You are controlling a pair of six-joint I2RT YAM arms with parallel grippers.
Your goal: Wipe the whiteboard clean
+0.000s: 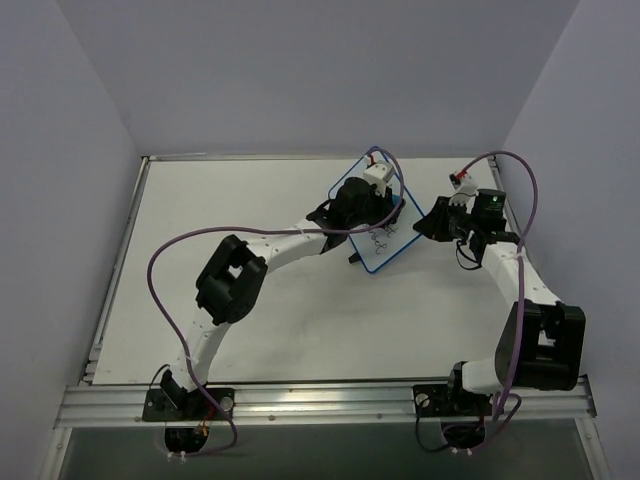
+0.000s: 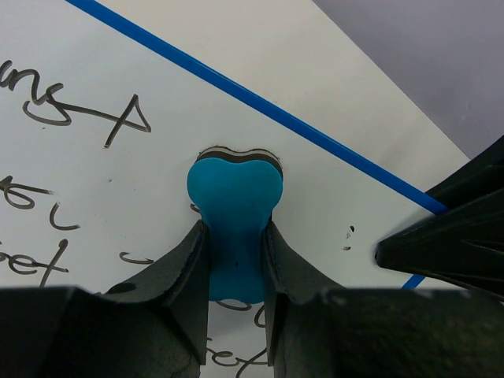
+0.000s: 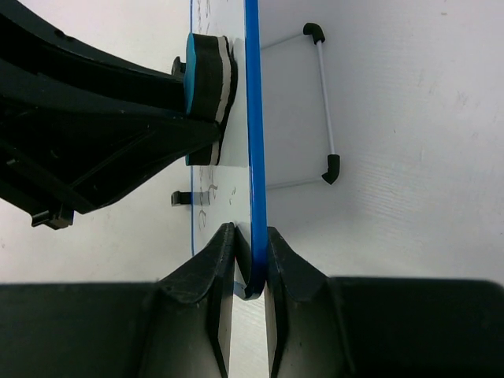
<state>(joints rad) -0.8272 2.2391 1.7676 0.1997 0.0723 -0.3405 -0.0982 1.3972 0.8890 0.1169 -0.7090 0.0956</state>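
Note:
The whiteboard (image 1: 392,240) is a white board with a blue frame and black handwriting, standing tilted at the table's far middle. My left gripper (image 1: 372,205) is shut on the blue bone-shaped eraser (image 2: 234,197) and presses its felt face against the board (image 2: 315,181), near the upper edge, with writing to the left and below. My right gripper (image 1: 432,222) is shut on the board's blue frame corner (image 3: 253,157), one finger on each side. In the right wrist view the eraser (image 3: 206,94) sits flat on the board's face, and the board's wire stand (image 3: 324,102) shows behind.
The white table top (image 1: 300,320) has a metal rail along its near edge (image 1: 320,400). Grey walls close in the left, right and back sides. Purple cables (image 1: 175,250) loop off both arms.

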